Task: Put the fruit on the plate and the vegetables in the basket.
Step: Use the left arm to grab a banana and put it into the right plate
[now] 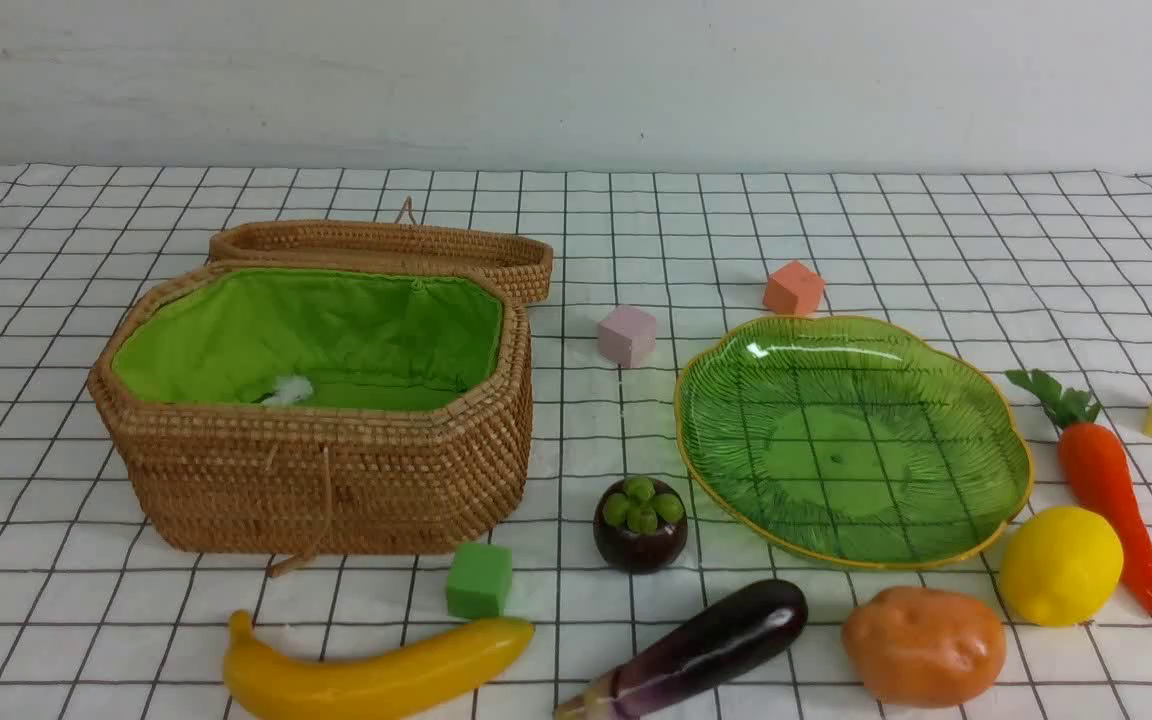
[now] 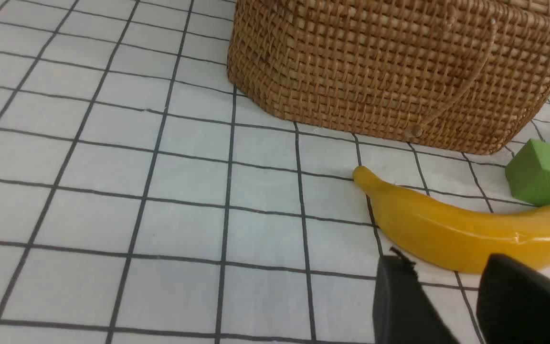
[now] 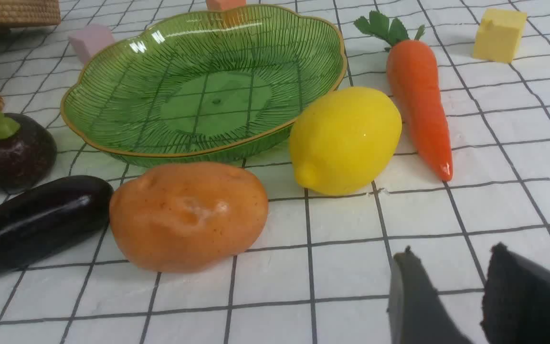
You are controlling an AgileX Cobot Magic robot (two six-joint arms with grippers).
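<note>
We find no text, label, brand, number or sign that can be read in the front view or either wrist view. The wicker basket (image 1: 326, 470) and the green plate (image 1: 851, 440) show plain, unmarked surfaces. The checked tablecloth (image 1: 836, 230) carries only its grid of dark lines.

Green cube (image 1: 479, 580) crowds banana (image 1: 376, 672); basket (image 1: 336, 480) mouth open.

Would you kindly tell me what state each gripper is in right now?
Left gripper: open, holding nothing.
Right gripper: open, holding nothing.
</note>
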